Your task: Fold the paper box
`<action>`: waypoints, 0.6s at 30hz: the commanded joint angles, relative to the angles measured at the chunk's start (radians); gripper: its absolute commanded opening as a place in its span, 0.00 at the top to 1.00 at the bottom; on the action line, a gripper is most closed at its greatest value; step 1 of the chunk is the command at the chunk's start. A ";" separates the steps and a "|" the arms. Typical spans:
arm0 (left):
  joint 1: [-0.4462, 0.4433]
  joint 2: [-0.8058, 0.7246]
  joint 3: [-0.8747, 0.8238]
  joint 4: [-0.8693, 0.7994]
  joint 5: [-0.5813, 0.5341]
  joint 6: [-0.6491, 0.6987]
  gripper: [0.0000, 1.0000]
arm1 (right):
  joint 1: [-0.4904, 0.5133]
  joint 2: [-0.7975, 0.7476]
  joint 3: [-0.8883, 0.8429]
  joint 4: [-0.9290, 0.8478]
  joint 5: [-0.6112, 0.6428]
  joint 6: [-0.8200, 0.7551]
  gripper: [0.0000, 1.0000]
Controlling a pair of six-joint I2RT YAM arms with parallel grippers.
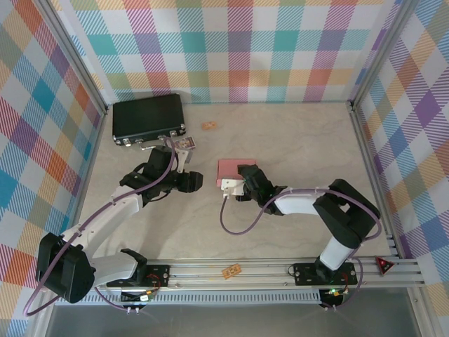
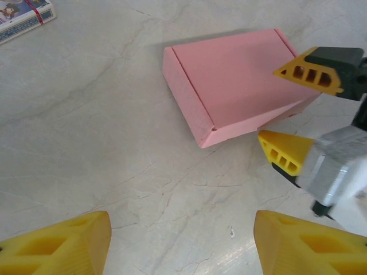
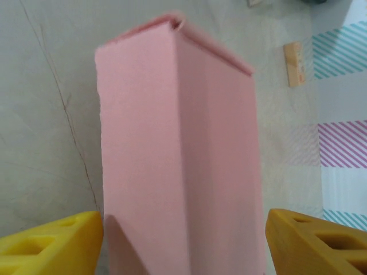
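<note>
Two arms reach over the marbled surface [image 1: 302,140] in the top external view. The paper box [image 1: 228,167], salmon pink, lies flat near the middle of it. The right claw [image 1: 235,179] is at the box's near end. The left claw [image 1: 195,182] hangs near the box on its left, apart from it. Behind the left arm a black case [image 1: 149,118] with metal latches lies at the far left. A small pack of cards [image 1: 184,143] lies just in front of it, and a little wooden piece [image 1: 208,126] lies further back.

From the left wrist we see the left claw [image 2: 183,246] with its yellow fingers [image 2: 57,246] spread wide over bare surface. The paper box [image 2: 229,86] lies ahead, folded into a shallow closed shape. The right claw [image 2: 293,112] straddles its right end, one fingertip over the top face and the other just beside the near edge. The pack of cards [image 2: 23,14] peeks in at the top left corner.

From the right wrist we see the right claw [image 3: 183,246] with its jaws apart. The paper box [image 3: 178,143] runs lengthwise between them, close to both fingers. We cannot tell whether either touches it. The wooden piece [image 3: 293,63] lies beyond the box.
</note>
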 commanded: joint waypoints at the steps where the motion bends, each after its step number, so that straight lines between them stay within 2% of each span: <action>1: 0.016 -0.003 -0.017 -0.006 -0.026 0.004 0.33 | -0.003 -0.088 -0.016 -0.064 -0.128 0.108 0.24; 5: 0.017 -0.001 -0.022 0.001 -0.093 -0.004 0.30 | -0.034 -0.156 -0.021 -0.084 -0.128 0.253 0.23; 7: 0.018 0.002 -0.023 0.003 -0.158 -0.011 0.30 | -0.056 -0.174 -0.017 -0.081 -0.073 0.334 0.22; 10: 0.019 0.012 -0.033 0.011 -0.318 -0.022 0.29 | -0.090 -0.181 -0.005 -0.086 0.093 0.444 0.22; 14: 0.022 0.021 -0.060 0.038 -0.575 -0.037 0.19 | -0.165 -0.185 0.009 -0.130 0.292 0.610 0.21; 18: 0.037 0.027 -0.107 0.100 -0.767 -0.024 0.09 | -0.248 -0.218 0.002 -0.200 0.343 0.732 0.21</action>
